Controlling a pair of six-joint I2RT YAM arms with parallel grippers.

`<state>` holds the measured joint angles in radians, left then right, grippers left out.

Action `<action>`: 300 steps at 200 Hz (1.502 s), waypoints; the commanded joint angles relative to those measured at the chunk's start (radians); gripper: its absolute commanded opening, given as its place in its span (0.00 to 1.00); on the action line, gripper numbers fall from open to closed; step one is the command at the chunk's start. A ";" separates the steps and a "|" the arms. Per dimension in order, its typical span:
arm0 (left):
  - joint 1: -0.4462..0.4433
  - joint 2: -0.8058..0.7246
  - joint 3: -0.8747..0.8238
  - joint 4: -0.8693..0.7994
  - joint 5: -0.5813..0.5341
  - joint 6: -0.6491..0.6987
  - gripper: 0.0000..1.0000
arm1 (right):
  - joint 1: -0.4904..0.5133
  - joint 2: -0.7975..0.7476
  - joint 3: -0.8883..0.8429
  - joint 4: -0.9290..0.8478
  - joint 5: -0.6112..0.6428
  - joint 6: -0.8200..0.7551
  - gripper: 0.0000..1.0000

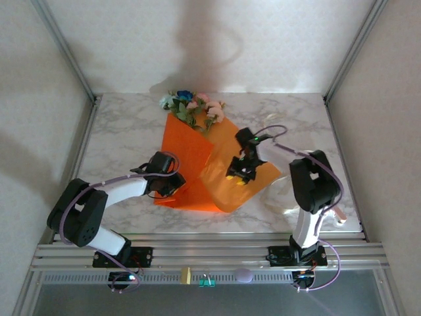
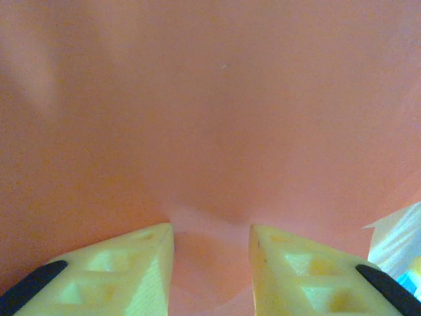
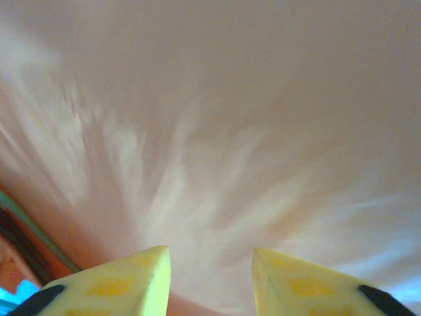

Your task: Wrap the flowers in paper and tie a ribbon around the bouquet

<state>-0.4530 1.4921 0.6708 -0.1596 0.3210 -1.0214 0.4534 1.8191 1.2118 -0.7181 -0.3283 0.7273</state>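
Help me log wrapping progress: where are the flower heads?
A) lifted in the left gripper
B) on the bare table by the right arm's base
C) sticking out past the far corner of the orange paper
C: in the top view the flowers poke out beyond the far corner of the paper.

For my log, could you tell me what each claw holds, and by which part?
Nothing appears gripped: left claw and right claw are both open, fingers apart, against the orange paper.
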 commanded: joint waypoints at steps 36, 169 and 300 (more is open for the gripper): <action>-0.065 0.024 0.135 -0.013 0.063 0.056 0.34 | -0.334 0.007 -0.008 -0.058 0.116 -0.184 0.46; -0.121 0.231 0.149 0.070 0.139 0.098 0.30 | -0.331 -0.033 -0.048 -0.111 0.287 -0.171 0.53; -0.124 0.246 0.150 0.100 0.145 0.095 0.29 | -0.251 0.072 0.029 -0.057 0.250 -0.098 0.20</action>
<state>-0.5663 1.7069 0.8352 -0.0612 0.4591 -0.9386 0.1780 1.8851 1.2228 -0.7967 -0.0685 0.6006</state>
